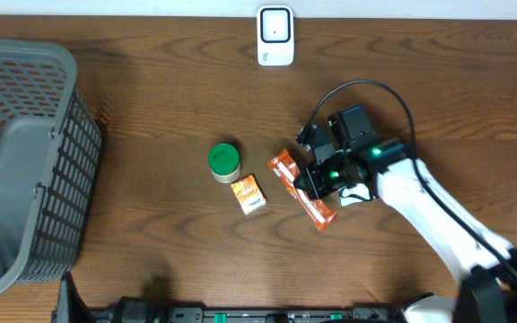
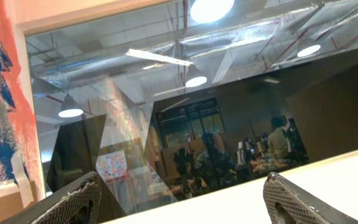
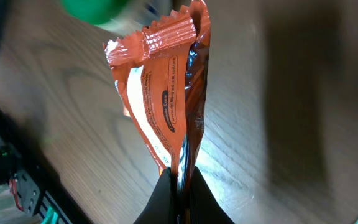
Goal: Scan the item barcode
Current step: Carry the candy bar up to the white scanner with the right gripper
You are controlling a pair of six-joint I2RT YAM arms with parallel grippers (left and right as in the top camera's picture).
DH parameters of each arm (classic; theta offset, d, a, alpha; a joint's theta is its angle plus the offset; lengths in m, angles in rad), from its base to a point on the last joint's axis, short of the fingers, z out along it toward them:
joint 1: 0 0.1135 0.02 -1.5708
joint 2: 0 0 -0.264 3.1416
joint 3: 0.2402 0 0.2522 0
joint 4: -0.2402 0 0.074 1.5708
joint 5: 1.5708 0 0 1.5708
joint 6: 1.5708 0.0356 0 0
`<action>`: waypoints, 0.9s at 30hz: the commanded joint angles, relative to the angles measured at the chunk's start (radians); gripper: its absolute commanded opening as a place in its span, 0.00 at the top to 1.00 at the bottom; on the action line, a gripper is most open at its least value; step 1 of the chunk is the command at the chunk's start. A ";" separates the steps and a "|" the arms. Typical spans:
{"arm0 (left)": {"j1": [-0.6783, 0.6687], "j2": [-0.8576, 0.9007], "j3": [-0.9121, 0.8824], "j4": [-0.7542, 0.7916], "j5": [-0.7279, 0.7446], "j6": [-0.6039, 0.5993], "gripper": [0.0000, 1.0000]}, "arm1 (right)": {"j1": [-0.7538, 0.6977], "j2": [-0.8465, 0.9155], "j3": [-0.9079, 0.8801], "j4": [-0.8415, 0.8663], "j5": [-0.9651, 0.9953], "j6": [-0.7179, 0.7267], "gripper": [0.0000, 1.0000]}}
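the right gripper was clamped shut on the middle of the orange packet's long side, its two fingers pressed together with only the thin film between them. pinching the thin edge and not the body probably kept the printed faces uncovered, so that a barcode could be shown to the reader. no barcode could be made out in the wrist view, only a white panel and a dark oval label. from above, the orange packet lay at a slant on the wooden table, right of centre, with the right gripper over its middle and right side; whether it had left the surface could not be told. a green-lidded jar and a small orange box sat just to its left, close enough that a careless lift might have brushed the box. the white scanner stood at the far edge, well apart from the packet, so the carry to it was not yet done. the grey plastic basket filled the left side. the left gripper was turned upward toward ceiling lights, its jaws wide apart and holding nothing, seemingly parked out of the way.
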 commanded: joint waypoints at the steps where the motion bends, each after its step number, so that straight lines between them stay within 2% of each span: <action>1: 0.004 -0.005 0.000 -0.002 0.013 0.002 0.16 | 0.010 -0.061 0.021 0.000 -0.001 -0.052 0.99; 4: 0.004 -0.005 0.000 -0.006 0.013 0.002 0.16 | 0.012 -0.086 0.021 -0.004 -0.014 -0.052 0.99; 8: 0.004 -0.005 0.000 -0.030 0.013 0.002 0.16 | 0.016 -0.087 0.025 0.018 0.170 -0.053 0.99; 14: 0.004 -0.005 0.000 -0.076 0.013 0.002 0.16 | 0.078 -0.085 0.033 0.289 0.534 -0.151 0.99; 17: 0.004 -0.005 -0.005 -0.081 0.013 0.002 0.16 | 0.121 -0.069 0.033 0.462 0.698 -0.274 0.99; 24: 0.004 -0.005 -0.033 -0.080 0.013 0.002 0.16 | 0.153 -0.008 0.033 0.739 0.850 -0.561 0.99; 27: 0.004 -0.005 -0.055 -0.080 0.013 0.002 0.16 | 0.190 0.035 0.033 0.897 0.976 -0.761 0.99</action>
